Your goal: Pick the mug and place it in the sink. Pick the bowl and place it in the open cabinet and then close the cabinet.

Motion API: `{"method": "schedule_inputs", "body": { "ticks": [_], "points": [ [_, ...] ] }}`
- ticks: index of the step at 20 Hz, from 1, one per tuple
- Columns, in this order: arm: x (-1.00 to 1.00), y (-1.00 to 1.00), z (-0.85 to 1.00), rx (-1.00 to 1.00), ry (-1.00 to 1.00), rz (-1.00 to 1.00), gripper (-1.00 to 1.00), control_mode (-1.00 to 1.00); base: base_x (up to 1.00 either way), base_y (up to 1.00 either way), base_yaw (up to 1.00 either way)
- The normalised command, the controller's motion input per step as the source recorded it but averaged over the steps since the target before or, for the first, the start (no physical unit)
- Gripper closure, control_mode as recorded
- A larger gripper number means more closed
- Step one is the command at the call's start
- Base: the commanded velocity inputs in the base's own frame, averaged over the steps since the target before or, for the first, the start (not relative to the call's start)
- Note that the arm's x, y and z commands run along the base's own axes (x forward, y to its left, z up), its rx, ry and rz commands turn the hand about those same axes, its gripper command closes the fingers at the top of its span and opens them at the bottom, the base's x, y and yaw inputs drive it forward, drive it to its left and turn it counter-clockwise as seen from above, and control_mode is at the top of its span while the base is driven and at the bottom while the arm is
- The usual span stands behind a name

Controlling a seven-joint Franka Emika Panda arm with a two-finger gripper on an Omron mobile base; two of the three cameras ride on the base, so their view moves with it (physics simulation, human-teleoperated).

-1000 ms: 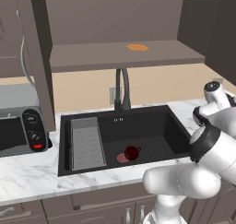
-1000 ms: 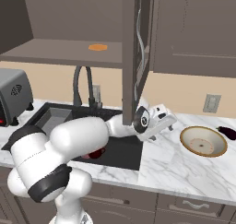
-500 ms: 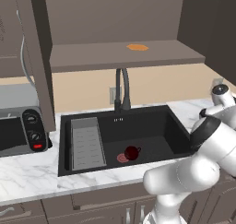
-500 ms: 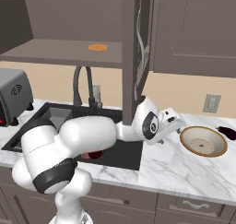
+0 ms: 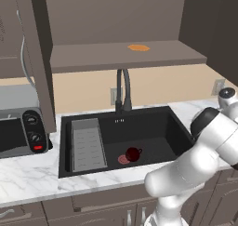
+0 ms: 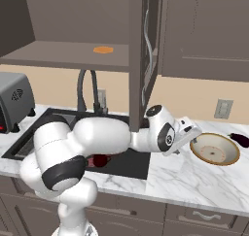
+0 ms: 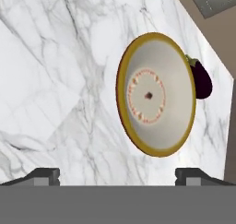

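The mug is lying in the sink — the claw, released and empty, is swinging closer to the bowl on the worktop.

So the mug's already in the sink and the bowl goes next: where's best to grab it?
Probably the bowl's rim on the sink-facing side, from above: it sits upright and wide on the counter, with the eggplant against its far edge. The open gripper hangs beside that near rim.

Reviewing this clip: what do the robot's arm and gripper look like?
The arm is glossy white with rounded, bulky links and dark grey to black bands at the joints. The gripper has a white, boxy hand; its small dark fingertips are blocky. No cables show, but there is a round dark emblem on the wrist joint.
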Motion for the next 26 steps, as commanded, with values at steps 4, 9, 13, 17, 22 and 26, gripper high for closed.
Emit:
{"method": "schedule_inputs", "body": {
  "ticks": [4,9,13,17,22,26],
  "points": [
    [0.07,-0.05,-0.21,0.00,0.00,0.03,-1.00,-1.00,0.00,0.00,0.00],
    [0.15,-0.07,-0.15,0.00,0.00,0.03,-1.00,-1.00,0.00,0.00,0.00],
    [0.25,-0.03,-0.12,0.00,0.00,0.02,-1.00,-1.00,0.00,0.00,0.00],
    [0.28,-0.06,-0.17,0.00,0.00,0.03,-1.00,-1.00,0.00,0.00,0.00],
    [0.28,-0.09,-0.22,0.00,0.00,0.04,-1.00,-1.00,0.00,0.00,0.00],
    [0.26,-0.21,-0.13,0.00,0.00,0.05,-1.00,-1.00,0.00,0.00,0.00]
  ]
}}
